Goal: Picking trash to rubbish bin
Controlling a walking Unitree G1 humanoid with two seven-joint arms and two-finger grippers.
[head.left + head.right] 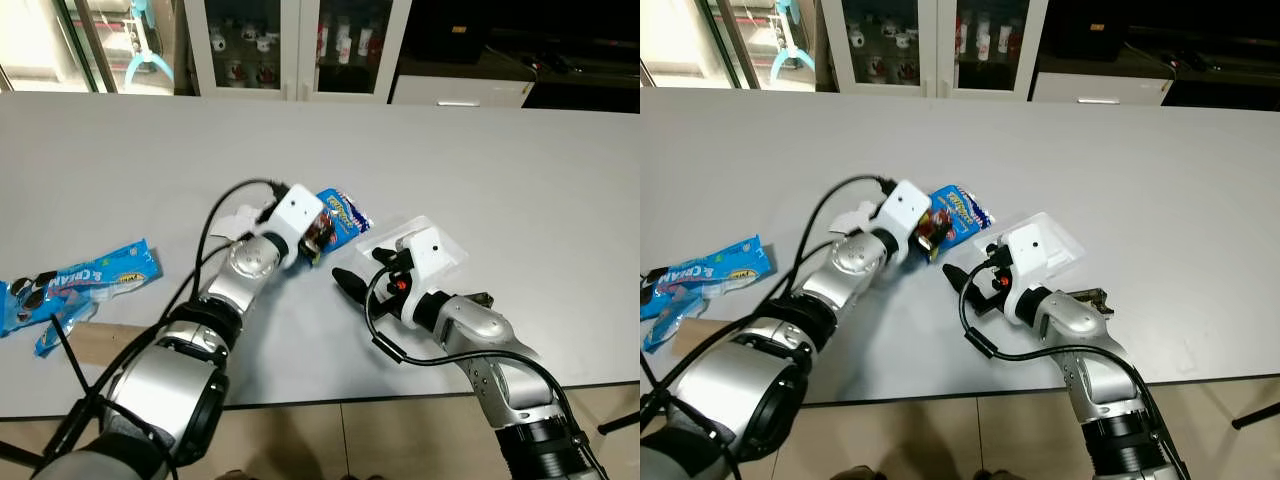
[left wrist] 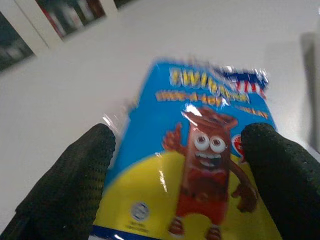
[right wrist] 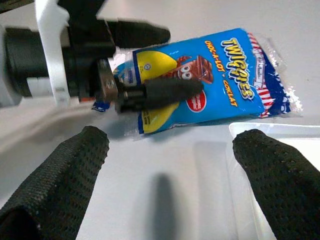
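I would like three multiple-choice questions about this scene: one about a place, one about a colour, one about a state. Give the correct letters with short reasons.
1. Where does the Oreo wrapper lie?
A. at the table's left edge
B. on the clear plastic tray
C. on the floor

2. What is the main colour of the Twiggies packet?
A. green
B. blue
C. black

3. How do the left gripper fingers stand?
A. shut on the tray
B. open, one on each side of the packet
C. shut on the Oreo wrapper

Answers:
1 A, it rests at the table edge on the robot's left.
2 B, blue with yellow.
3 B, the left wrist view shows the packet between spread fingers.
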